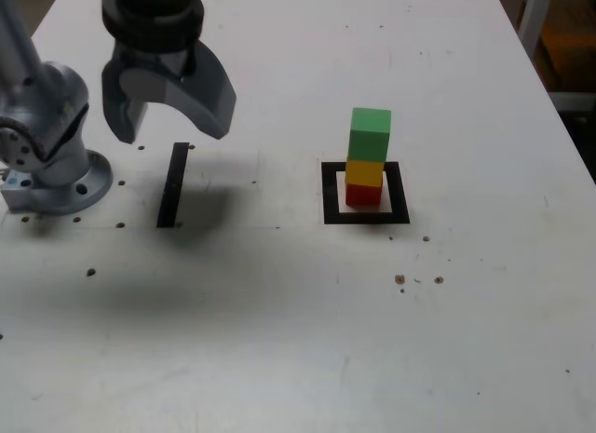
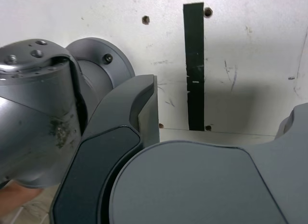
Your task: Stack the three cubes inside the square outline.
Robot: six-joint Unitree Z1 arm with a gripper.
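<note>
Three cubes stand in one upright stack: the red cube (image 1: 363, 194) at the bottom, the yellow cube (image 1: 365, 173) on it, the green cube (image 1: 370, 134) on top. The stack rests inside the square outline (image 1: 332, 192), right of centre in the exterior view. My gripper (image 1: 168, 124) hangs above the table far to the exterior view's left of the stack, its jaws spread open with nothing between them. The wrist view shows the gripper body (image 2: 183, 185) and the table; the cubes and the outline are out of that view.
A narrow black strip (image 1: 173, 184) (image 2: 194, 65) lies on the white table below the gripper. The arm's grey base (image 1: 47, 163) stands at the exterior view's left edge. Small screw holes (image 1: 400, 279) dot the table. The table's edge runs along the exterior view's right.
</note>
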